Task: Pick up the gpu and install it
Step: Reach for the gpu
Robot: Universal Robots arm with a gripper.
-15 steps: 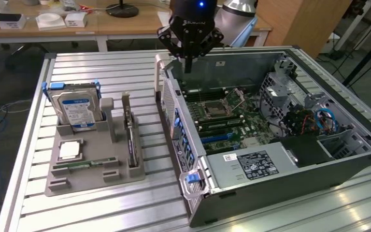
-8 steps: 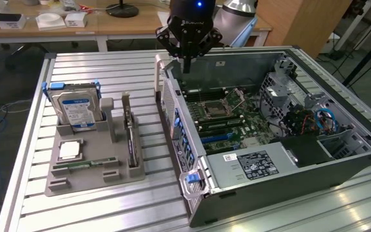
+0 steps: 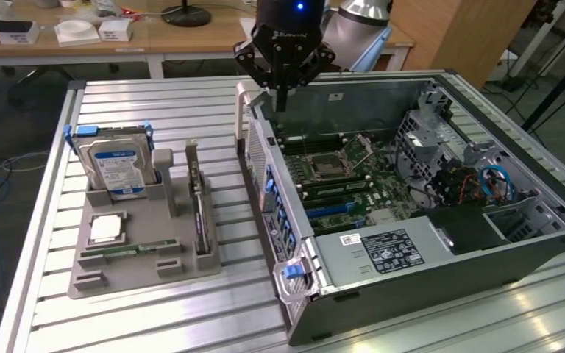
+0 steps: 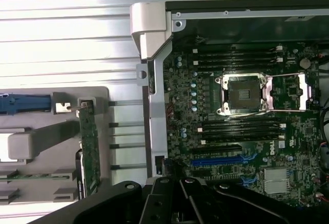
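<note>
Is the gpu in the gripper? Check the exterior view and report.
No. The gpu stands on edge in the gray holder, while the gripper hangs shut and empty over the case.

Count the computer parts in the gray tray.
4: hard drive upright at the far end, graphics card on edge beside it, processor flat, memory stick in front. Others may hide.

Dell logo [image 4: 281, 144] on motherboard [image 4: 181, 106]
</note>
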